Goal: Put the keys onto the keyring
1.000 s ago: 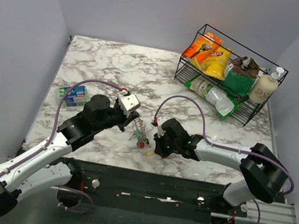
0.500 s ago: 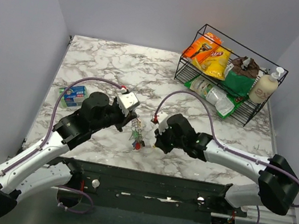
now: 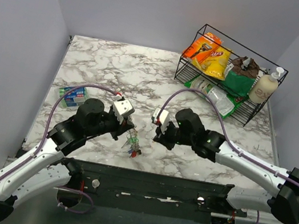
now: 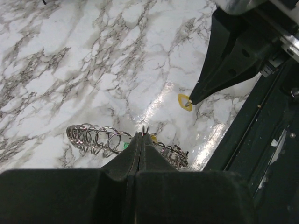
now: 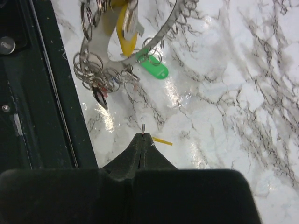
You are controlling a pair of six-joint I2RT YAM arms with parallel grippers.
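Over veined marble [image 4: 93, 56], coiled silvery keyring [image 4: 93, 137] between tapered black left fingers [image 4: 125, 156]

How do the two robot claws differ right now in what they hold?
The left gripper is shut on the keyring, a large ring dangling with small loops and a green key; the right gripper is shut on one lone yellow ring. The left gripper's load hangs wide beneath it; the right gripper's ring barely pokes past its tips. Both are closed.
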